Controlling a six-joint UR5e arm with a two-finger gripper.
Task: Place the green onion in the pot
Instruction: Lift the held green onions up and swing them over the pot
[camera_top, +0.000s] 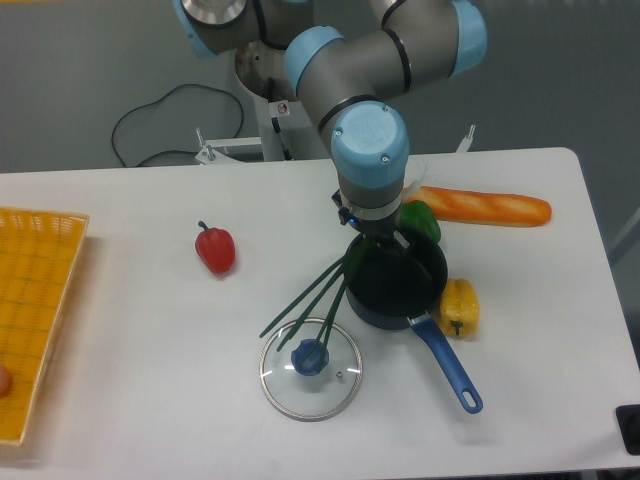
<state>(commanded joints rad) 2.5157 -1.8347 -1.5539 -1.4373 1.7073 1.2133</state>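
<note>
The gripper (378, 238), its jaws hidden so I cannot tell whether they pinch, hangs over the pot (397, 281), and the green onion (312, 295) slants from beneath it down-left, tips trailing over the glass lid (311, 368).

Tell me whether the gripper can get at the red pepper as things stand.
Probably yes. The red pepper sits alone on bare table left of the pot, nothing over it. But the gripper seems occupied with the green onion; its jaws are hidden.
</note>
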